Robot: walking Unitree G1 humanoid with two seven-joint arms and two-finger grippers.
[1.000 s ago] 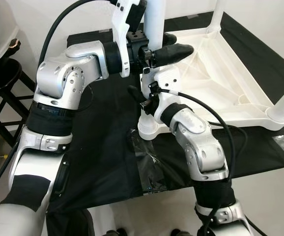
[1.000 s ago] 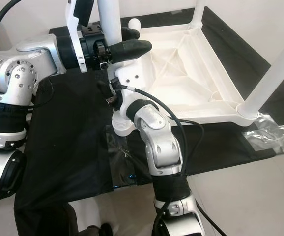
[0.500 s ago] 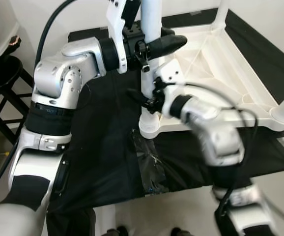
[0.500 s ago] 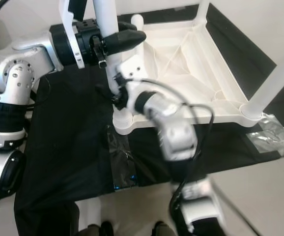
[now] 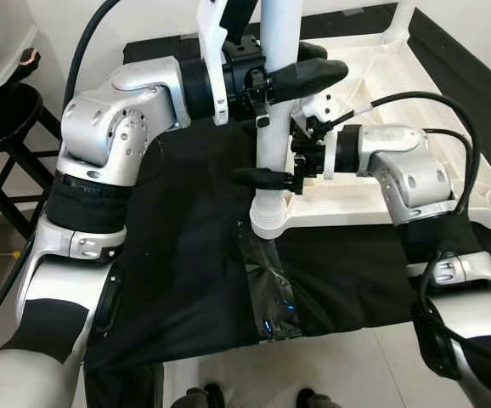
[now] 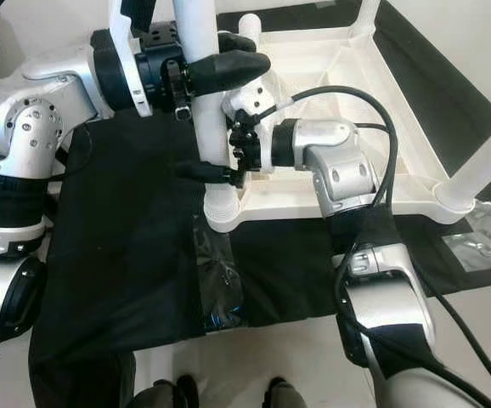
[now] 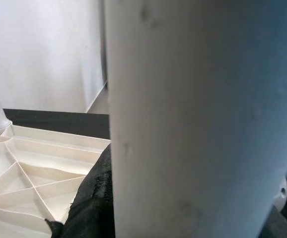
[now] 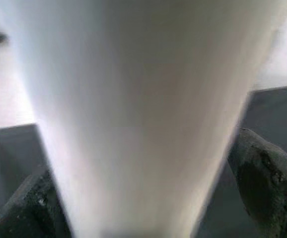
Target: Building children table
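Now both hands are pinching the upright white leg (image 5: pixel 277 110) at the upturned white tabletop's (image 5: pixel 373 85) near-left corner, the left hand (image 5: pixel 301 76) at 12 o'clock above the right hand (image 5: pixel 267 178).

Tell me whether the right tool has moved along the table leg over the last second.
Yes. The right tool now reaches the white table leg sideways from over the upturned tabletop, its elbow swung out to the robot's right, instead of rising from in front.

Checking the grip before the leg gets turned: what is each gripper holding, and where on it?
Both hold the white table leg: the left gripper high on its shaft, the right gripper lower, just above the corner socket of the upturned tabletop.
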